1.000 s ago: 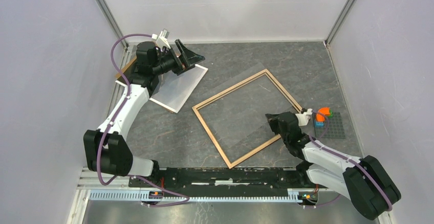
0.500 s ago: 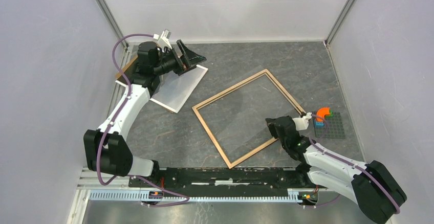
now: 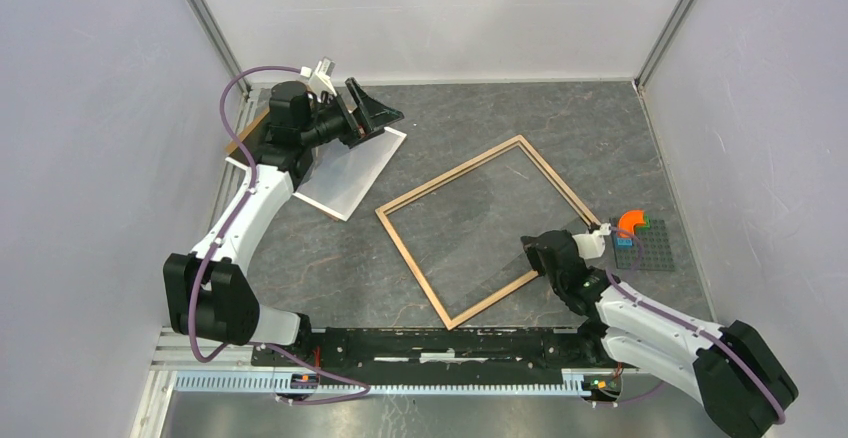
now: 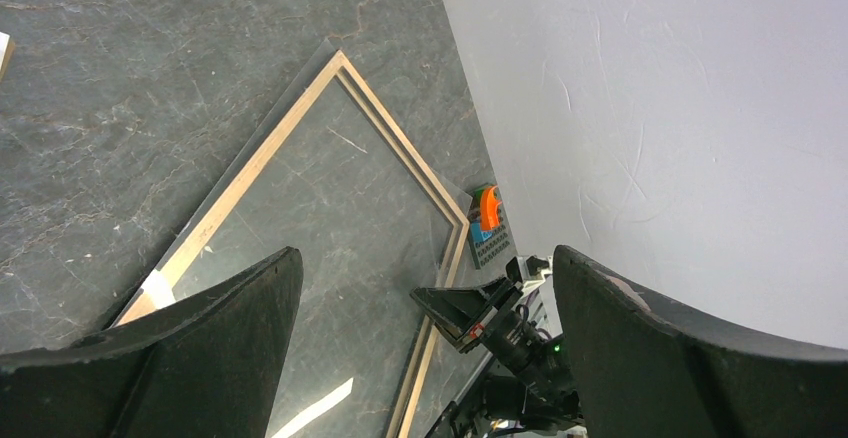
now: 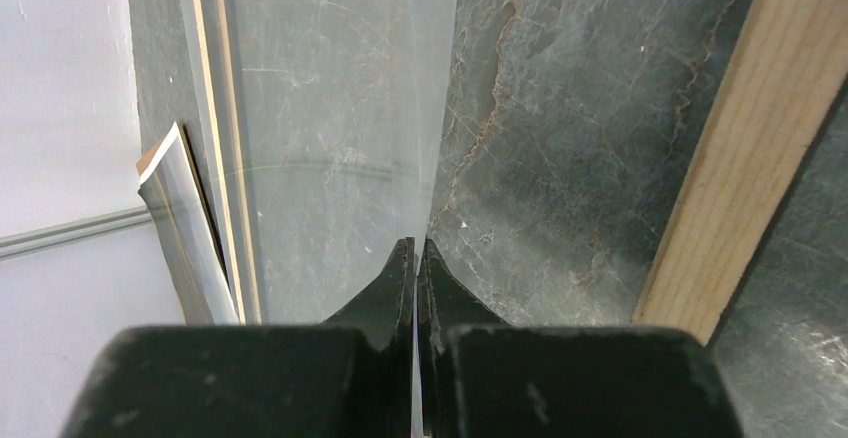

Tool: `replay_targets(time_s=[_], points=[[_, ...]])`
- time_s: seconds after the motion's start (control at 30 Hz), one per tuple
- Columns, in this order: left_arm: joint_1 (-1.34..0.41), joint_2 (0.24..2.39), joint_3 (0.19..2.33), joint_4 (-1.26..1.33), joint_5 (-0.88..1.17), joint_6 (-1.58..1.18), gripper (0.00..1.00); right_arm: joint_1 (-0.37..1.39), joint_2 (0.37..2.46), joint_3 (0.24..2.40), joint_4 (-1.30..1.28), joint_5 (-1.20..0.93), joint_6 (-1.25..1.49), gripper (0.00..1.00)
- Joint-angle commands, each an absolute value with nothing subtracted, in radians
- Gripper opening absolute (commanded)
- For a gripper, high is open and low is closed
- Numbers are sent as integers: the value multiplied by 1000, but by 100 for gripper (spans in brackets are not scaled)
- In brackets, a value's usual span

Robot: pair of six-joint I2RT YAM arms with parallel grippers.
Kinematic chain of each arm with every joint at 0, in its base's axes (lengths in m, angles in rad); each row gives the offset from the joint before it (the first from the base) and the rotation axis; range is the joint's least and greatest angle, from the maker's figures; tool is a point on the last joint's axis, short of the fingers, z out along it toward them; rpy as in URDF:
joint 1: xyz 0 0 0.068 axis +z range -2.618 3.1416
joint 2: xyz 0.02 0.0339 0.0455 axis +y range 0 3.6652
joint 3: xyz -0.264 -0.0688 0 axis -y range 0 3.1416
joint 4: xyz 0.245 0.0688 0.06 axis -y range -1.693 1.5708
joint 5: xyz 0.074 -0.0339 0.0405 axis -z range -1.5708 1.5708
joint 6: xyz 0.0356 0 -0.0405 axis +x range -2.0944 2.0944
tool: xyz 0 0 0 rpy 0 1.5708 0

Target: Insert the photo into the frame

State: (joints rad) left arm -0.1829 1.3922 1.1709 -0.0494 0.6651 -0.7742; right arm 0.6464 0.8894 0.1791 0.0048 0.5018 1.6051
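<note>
Photo [image 3: 352, 173]: lies flat at the far left of the table [image 3: 330, 258], plain white side up, well apart from the frame and not in it.
Frame [image 3: 450, 175]: lies flat mid-table, light wood face up, turned so its corners point like a diamond; the dark table shows through its opening.
Clear sheet [image 3: 470, 226]: a see-through pane lying over the frame, shifted a little off its rails; in the right wrist view one straight edge of it runs down to the fingertips.
Right gripper [image 5: 415, 250]: low at the frame's near-right rail, jaws clenched tight together, tips at the edge of the clear sheet; whether they pinch that edge cannot be told.
Left gripper [image 3: 385, 120]: raised above the far corner of the photo, jaws spread wide and grasping nothing; its camera looks across the table at the frame.
Backing board [image 3: 245, 135]: brown, partly under the photo, its edge sticking out at the far left.
Grey studded plate [image 3: 655, 250]: just right of the frame's right corner, flat on the table.
Bricks [image 3: 630, 222]: an orange curved piece with blue and green ones, standing on the plate's far-left corner.
</note>
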Motion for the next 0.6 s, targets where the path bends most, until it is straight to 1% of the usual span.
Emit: replay_targets(time_s=[0.0,0.57], points=[[-189,1371,1167,-11,694,-812,100,659,863,173,-79,531,1626,0],[-199,1371,1161,-4,702,-824,100,795,876,197,-201,652,1806,0]])
